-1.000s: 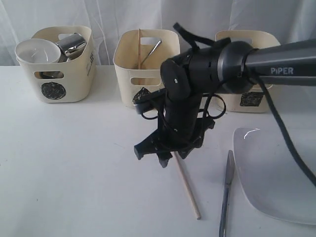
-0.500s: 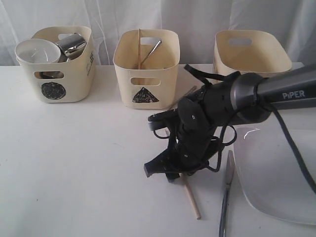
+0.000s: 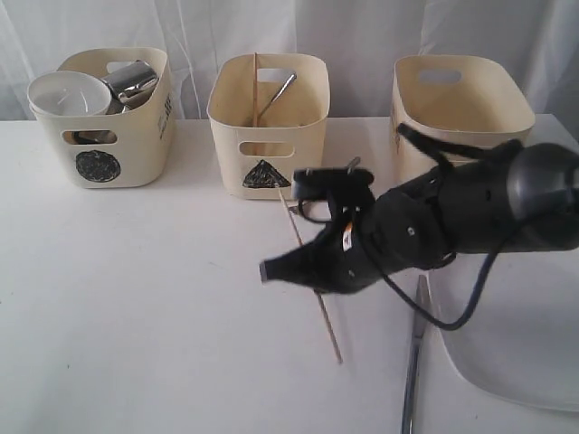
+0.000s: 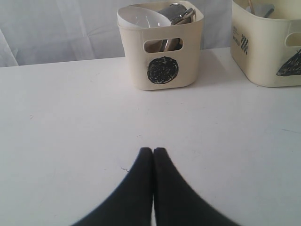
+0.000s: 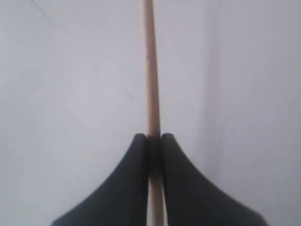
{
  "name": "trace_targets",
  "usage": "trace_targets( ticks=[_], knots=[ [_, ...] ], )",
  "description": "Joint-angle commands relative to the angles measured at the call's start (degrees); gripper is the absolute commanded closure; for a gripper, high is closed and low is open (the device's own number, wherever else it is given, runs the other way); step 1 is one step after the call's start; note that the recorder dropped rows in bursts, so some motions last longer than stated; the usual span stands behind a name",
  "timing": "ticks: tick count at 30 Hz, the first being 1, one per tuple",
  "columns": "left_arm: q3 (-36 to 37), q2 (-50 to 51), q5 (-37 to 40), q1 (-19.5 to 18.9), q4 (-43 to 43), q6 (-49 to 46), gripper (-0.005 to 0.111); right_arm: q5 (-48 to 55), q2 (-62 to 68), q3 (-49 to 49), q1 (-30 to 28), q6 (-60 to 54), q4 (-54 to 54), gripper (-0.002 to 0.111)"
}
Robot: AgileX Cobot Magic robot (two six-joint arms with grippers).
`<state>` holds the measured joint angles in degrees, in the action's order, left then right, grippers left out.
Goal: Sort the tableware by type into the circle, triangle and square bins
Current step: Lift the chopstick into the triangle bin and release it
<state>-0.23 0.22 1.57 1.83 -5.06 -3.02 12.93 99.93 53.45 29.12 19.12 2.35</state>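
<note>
- Now the right gripper [image 5: 154,139] is pinched narrow on a wooden chopstick [image 5: 150,70], one black finger tight against each side of the stick.
- From outside, the right gripper [image 3: 303,268] sits low over the white table [image 3: 136,298], and the wooden chopstick [image 3: 331,336] slants out past it at both ends; whether the stick is clear of the table I cannot tell.
- Just right of the stick's near end lies a steel knife [image 3: 414,353], beside the edge of a white squarish plate [image 3: 507,353].
- Behind stand the triangle bin [image 3: 298,136], holding a second chopstick [image 3: 256,86] and a steel utensil [image 3: 280,90], and the square bin [image 3: 461,113].
- The left gripper [image 4: 153,150] is closed tip to tip, holding nothing, facing the circle bin [image 4: 162,61] with its white bowl [image 4: 141,16] and steel mug [image 4: 176,12].
</note>
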Motion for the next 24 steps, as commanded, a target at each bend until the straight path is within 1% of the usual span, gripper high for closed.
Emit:
trace_targets(
  ticks=[1,4,6,11,15,18,24],
  knots=[
    [0.2,-0.2,0.0,0.2,-0.7,-0.1,0.105,-12.2,-5.9,0.8,-0.2,2.6,0.8,0.108],
    [0.2,-0.2,0.0,0.2,-0.7,-0.1,0.105,-18.7,-7.0,2.3,-1.1,3.4,1.2,0.108],
    [0.2,-0.2,0.0,0.2,-0.7,-0.1,0.105,-20.7,-6.9,3.5,-2.8,3.6,1.8,0.108],
    [0.2,-0.2,0.0,0.2,-0.7,-0.1,0.105,-20.7,-5.1,8.0,-8.8,3.6,1.9,0.108],
    [0.2,-0.2,0.0,0.2,-0.7,-0.1,0.105,-21.4,-2.0,13.0,-12.2,3.6,1.9,0.108],
    [0.2,-0.2,0.0,0.2,-0.7,-0.1,0.105,-19.9,1.2,18.1,-13.6,3.0,1.5,0.108],
    [0.2,-0.2,0.0,0.2,-0.7,-0.1,0.105,-16.5,8.2,29.5,-13.8,1.0,1.5,0.108]
  ],
)
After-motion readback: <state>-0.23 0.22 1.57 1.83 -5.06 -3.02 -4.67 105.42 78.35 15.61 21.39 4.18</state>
